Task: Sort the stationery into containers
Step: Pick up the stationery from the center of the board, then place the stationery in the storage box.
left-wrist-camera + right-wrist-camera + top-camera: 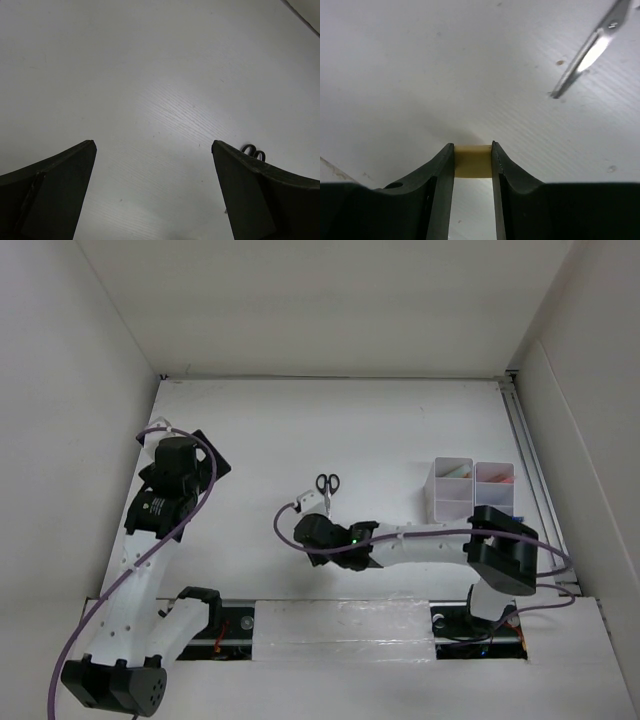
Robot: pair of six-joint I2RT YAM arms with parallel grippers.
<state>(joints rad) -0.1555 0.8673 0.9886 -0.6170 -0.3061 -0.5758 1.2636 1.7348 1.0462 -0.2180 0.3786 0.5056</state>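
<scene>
My right gripper [473, 150] is shut on a small pale yellow eraser [473, 161], pinched between both fingertips just above the white table. The top view shows this gripper [308, 502] left of centre, beside the black-handled scissors [327, 486]. The scissors' blade tip [585, 54] lies to the upper right in the right wrist view. My left gripper [154, 147] hangs open over bare table at the left [168, 448], with nothing between its fingers; the scissors' handles [252, 151] peek past its right finger. The containers [472, 488] stand at the right, holding stationery.
White walls enclose the table on three sides. A metal rail [530, 455] runs along the right edge behind the containers. Purple cables loop around both arms.
</scene>
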